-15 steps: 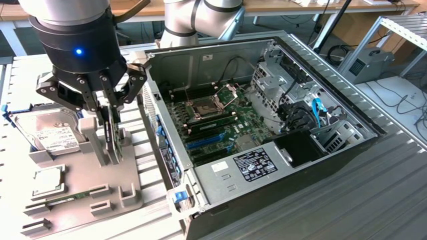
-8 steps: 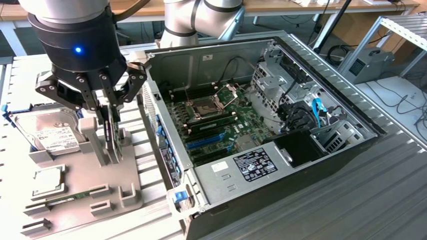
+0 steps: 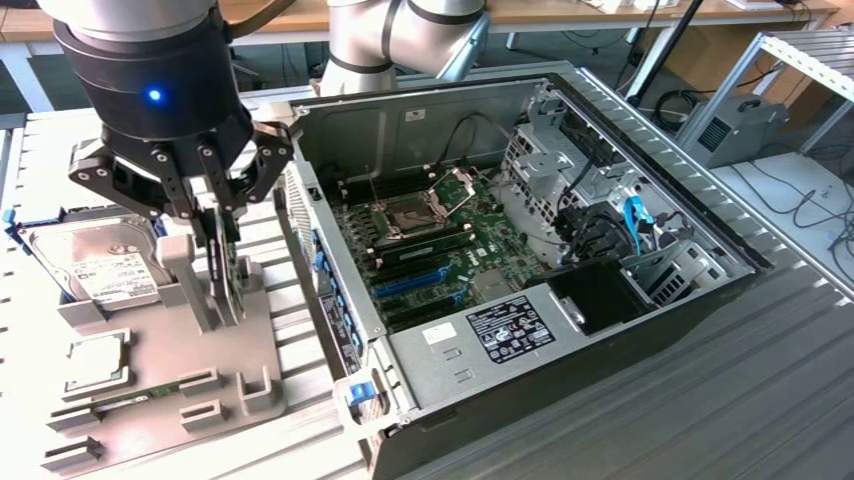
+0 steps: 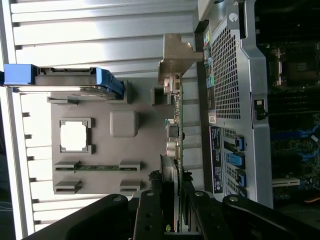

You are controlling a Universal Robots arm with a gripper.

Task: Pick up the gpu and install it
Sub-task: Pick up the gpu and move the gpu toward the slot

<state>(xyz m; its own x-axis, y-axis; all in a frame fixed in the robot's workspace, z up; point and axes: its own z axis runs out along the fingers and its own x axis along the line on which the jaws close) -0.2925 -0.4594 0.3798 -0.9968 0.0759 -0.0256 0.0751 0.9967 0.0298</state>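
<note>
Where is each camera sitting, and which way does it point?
Exterior view: off the arm, high up, angled down on the open computer case and grey holder; the arm and hand show.
Wrist view: on the wrist, looking along the hand at the card standing in the grey holder, beside the computer case.
Shared: hand, card, grey holder, computer case.
</note>
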